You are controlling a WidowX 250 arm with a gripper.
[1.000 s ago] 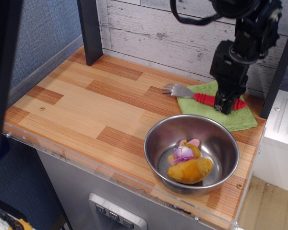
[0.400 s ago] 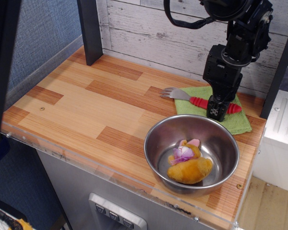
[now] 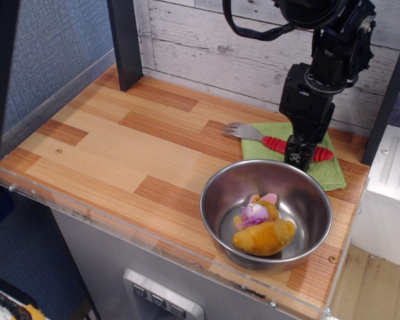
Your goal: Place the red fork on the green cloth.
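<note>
Pincer (image 3: 300, 157), grip unclear, over ribbed red fork (image 3: 280, 143), silver tines off green cloth (image 3: 328, 171).

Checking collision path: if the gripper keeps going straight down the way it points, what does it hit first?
Most likely the red fork: the gripper points down over the fork's red handle, which lies on the green cloth. Depth is unclear from this one view; it could instead meet the cloth beside the handle.
</note>
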